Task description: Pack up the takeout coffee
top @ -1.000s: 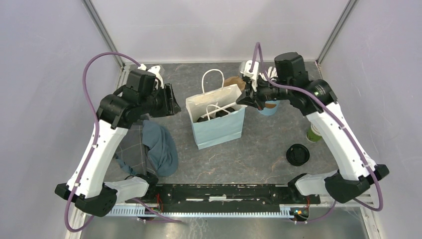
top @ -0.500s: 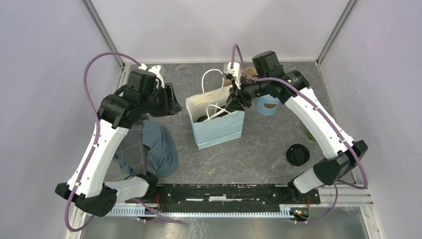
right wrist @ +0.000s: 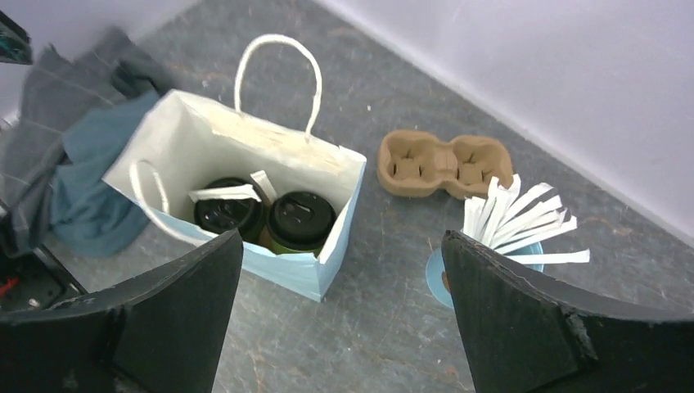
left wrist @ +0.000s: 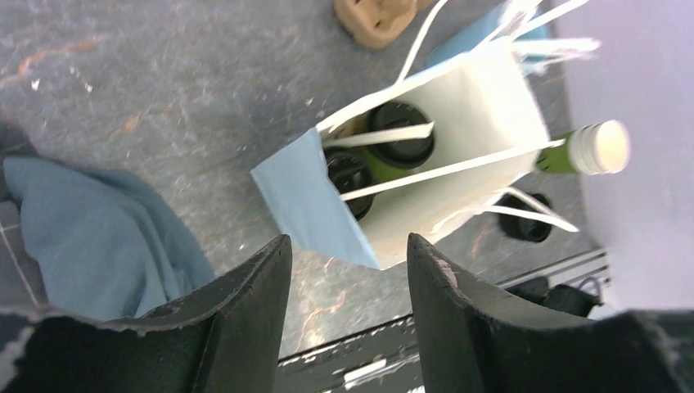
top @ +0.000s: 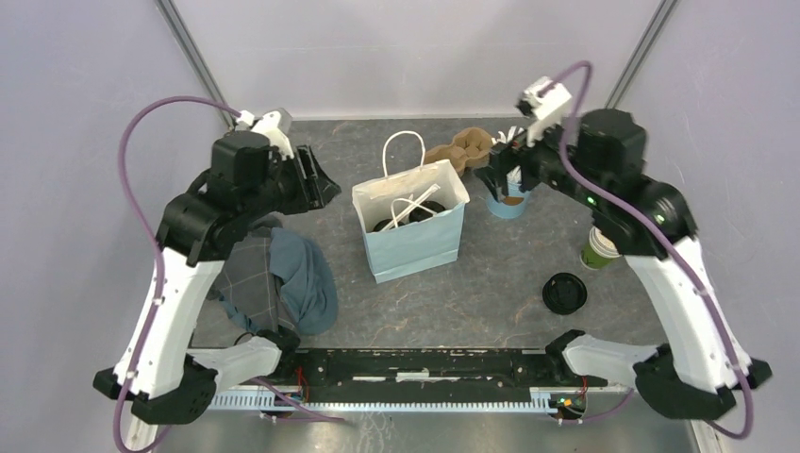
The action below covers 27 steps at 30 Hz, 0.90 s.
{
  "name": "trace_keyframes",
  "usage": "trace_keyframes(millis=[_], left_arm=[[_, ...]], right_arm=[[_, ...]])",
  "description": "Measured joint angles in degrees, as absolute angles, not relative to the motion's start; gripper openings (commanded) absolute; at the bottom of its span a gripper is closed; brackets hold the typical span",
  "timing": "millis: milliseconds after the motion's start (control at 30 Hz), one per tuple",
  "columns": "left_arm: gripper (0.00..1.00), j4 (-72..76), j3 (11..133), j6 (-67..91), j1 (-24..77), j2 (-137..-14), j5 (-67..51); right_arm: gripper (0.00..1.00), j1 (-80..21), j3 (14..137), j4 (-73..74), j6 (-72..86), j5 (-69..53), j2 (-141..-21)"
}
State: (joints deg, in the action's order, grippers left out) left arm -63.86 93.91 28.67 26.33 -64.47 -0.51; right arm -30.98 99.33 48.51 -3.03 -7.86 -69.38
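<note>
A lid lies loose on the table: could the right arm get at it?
Probably yes: the black lid lies alone on the table near that arm, and the right gripper is open, holding nothing.

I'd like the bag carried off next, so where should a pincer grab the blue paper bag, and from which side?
Best take the blue paper bag by its far handle, from straight above: that white loop stands upright clear of the rim, while the other handle stands up from the near rim.

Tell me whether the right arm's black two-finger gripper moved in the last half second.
Yes. The right gripper pulled back rightward off the rim of the light-blue paper bag and now hangs open by the blue cup of white sticks.
</note>
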Motion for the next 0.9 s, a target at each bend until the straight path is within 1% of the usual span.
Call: trace_keyframes(millis=[33, 100, 133, 267, 367, 433, 533, 567, 800, 867, 900], left_arm=[[0.62, -63.07, 94.35, 29.12, 26.33, -63.7, -0.54], [0.62, -61.06, 94.89, 29.93, 26.33, -61.87, -0.69], [0.62, -60.16, 94.89, 30.2, 26.33, -61.06, -0.95], [0.61, -57.6, 94.78, 31.81, 26.33, -58.96, -3.18], [0.62, -55.4, 92.99, 33.76, 26.33, -57.76, -4.69], [0.62, -54.89, 91.77, 34.76, 26.33, -57.32, -5.23], [0.61, -54.78, 90.94, 35.42, 26.33, -57.49, -6.15], [0.61, -54.78, 90.85, 35.55, 26.33, -57.58, -6.26], [0.61, -54.74, 90.85, 35.73, 26.33, -57.52, -6.52], [0.62, -54.74, 90.85, 35.73, 26.33, -57.54, -6.57], [0.61, -54.76, 90.85, 35.7, 26.33, -57.56, -6.59]], right_arm=[[0.97, -30.96, 99.33, 48.47, -2.33, -7.22, -67.61], [0.87, -30.98, 98.63, 47.92, -1.19, -6.37, -64.82], [0.85, -30.98, 98.0, 47.66, -0.78, -6.37, -63.46], [0.79, -31.0, 95.18, 44.36, 3.97, -11.77, -63.44], [0.77, -31.03, 85.93, 37.12, 11.03, -15.14, -63.2], [0.74, -31.03, 76.55, 31.99, 17.52, -17.23, -63.24], [0.67, -31.24, 68.93, 28.29, 24.91, -18.96, -64.05], [0.65, -31.4, 67.9, 27.42, 27.07, -19.14, -64.6], [0.62, -32.23, 66.87, 21.41, 33.41, -19.51, -63.42], [0.6, -32.23, 66.87, 20.6, 34.37, -19.51, -62.52], [0.57, -32.23, 66.87, 20.27, 34.87, -19.53, -62.06]])
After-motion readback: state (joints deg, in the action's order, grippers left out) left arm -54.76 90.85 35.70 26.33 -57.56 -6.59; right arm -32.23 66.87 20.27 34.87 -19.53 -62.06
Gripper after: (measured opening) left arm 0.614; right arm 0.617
